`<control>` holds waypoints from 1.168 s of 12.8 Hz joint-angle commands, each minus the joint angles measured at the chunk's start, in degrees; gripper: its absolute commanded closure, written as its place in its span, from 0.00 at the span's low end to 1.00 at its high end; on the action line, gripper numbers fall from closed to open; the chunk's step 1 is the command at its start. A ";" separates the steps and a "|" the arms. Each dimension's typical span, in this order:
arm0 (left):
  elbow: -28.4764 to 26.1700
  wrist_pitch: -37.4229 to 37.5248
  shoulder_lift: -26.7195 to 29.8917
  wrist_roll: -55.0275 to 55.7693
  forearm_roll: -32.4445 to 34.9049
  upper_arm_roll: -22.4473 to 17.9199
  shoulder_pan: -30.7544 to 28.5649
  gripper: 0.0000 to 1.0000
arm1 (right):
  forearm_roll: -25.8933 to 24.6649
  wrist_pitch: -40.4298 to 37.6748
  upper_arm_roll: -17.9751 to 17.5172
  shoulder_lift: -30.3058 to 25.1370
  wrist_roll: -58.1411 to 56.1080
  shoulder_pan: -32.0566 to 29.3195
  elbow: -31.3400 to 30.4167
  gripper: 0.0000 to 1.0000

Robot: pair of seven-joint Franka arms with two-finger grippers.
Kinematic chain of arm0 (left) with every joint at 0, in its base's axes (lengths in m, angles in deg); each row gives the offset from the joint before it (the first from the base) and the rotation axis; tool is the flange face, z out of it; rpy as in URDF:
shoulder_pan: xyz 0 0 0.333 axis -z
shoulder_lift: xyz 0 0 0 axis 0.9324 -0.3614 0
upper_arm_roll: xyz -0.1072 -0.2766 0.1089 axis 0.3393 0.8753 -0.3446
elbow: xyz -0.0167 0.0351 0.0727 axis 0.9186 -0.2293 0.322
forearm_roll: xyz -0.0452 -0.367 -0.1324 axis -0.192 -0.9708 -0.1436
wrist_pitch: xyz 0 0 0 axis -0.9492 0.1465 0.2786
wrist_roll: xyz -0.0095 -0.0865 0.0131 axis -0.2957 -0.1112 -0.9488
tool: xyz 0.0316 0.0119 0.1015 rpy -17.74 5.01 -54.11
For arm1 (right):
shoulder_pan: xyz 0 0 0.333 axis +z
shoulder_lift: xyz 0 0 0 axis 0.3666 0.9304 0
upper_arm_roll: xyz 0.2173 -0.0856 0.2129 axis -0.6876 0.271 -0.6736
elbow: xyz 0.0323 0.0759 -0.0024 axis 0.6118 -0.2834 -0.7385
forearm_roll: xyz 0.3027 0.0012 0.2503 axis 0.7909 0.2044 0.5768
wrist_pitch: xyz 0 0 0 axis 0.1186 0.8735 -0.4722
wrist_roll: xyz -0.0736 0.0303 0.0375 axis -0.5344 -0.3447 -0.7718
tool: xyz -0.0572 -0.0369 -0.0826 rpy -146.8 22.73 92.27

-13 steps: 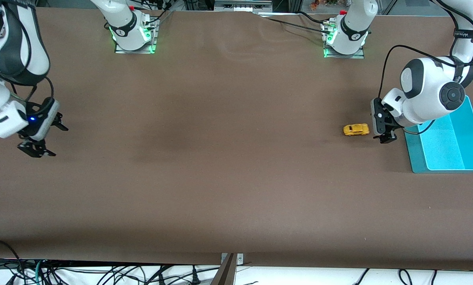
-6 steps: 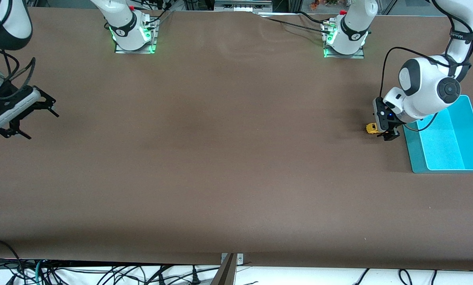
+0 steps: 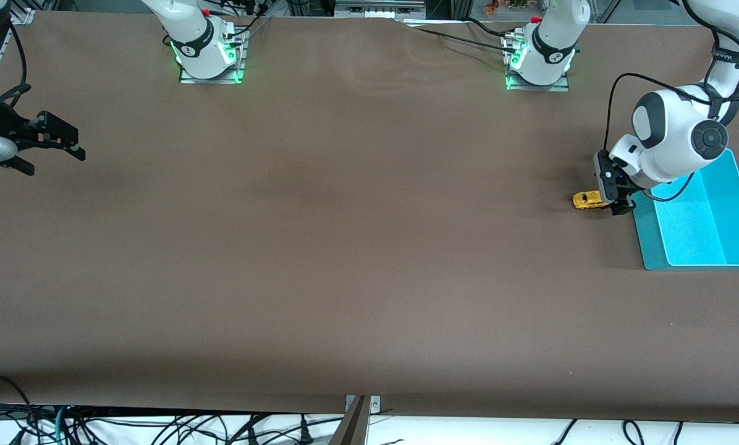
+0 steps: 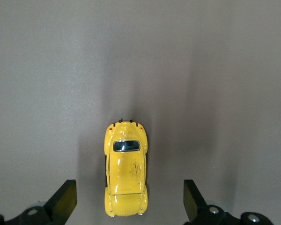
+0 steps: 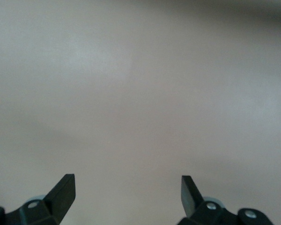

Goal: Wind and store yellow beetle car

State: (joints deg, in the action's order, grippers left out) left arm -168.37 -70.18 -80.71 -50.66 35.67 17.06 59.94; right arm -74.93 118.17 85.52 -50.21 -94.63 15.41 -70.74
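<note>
The yellow beetle car (image 4: 125,176) looked glossy, like painted metal, on the table's (image 3: 345,247) matt brown cloth-like cover.

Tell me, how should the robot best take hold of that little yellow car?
Probably from above, across its flanks: the car sits on its wheels, long and narrow, lengthwise below the open fingers of the left gripper. The right gripper waits, open.

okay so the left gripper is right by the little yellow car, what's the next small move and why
Probably ease the left gripper a little farther down over the yellow beetle car, then shut. The fingers are open with a gap on each side, still above the body. The right gripper waits, open, at its end of the table.
</note>
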 commanded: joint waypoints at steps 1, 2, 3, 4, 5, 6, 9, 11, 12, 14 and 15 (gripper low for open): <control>-1.35 -4.63 -1.87 -0.79 1.42 0.45 -0.62 0.00 | -0.67 -5.02 0.02 -0.17 6.64 0.12 3.56 0.00; -2.23 -6.21 -2.31 -0.96 1.51 0.36 -1.06 0.00 | -0.76 -5.29 -0.06 -0.26 7.08 0.12 3.48 0.00; -2.76 -7.71 -3.10 -1.66 1.51 0.36 -1.32 0.00 | -0.84 -6.34 -0.07 -0.34 8.13 0.21 3.48 0.00; -3.20 -9.11 -3.80 -2.01 1.51 0.36 -1.41 0.00 | -1.37 -7.05 -0.15 -0.35 9.27 0.21 3.57 0.00; -3.55 -10.08 -4.16 -2.10 1.51 0.36 -1.68 0.00 | -2.59 -7.75 -0.15 -0.35 9.72 0.30 3.57 0.00; -3.82 -10.79 -4.34 -2.11 1.51 0.36 -1.68 0.00 | -3.65 -8.54 -0.07 -0.35 9.72 0.30 3.66 0.00; -3.82 -11.85 -4.95 -2.19 1.42 0.36 -1.94 0.14 | -4.01 -9.25 0.64 -0.35 9.28 0.21 4.18 0.00; -3.82 -11.94 -4.87 -2.37 1.34 0.36 -2.12 0.57 | -4.01 -9.25 0.46 -0.35 9.37 0.21 4.71 0.00; -3.73 -11.85 -4.60 -2.37 1.34 0.36 -2.12 0.75 | -4.10 -9.25 0.37 -0.35 9.46 0.21 4.71 0.00; -3.47 -11.24 -3.73 -2.37 0.99 0.36 -2.12 0.86 | -4.10 -9.25 0.11 -0.26 9.54 0.21 4.71 0.00; -3.21 -10.54 -2.68 -2.28 0.90 0.36 -2.12 0.91 | -4.10 -8.99 0.02 -0.26 9.46 0.21 4.71 0.00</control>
State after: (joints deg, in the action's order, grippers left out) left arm -171.39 -81.60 -85.86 -51.97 35.72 17.08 58.58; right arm -78.34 110.56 85.89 -50.30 -86.12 15.52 -67.13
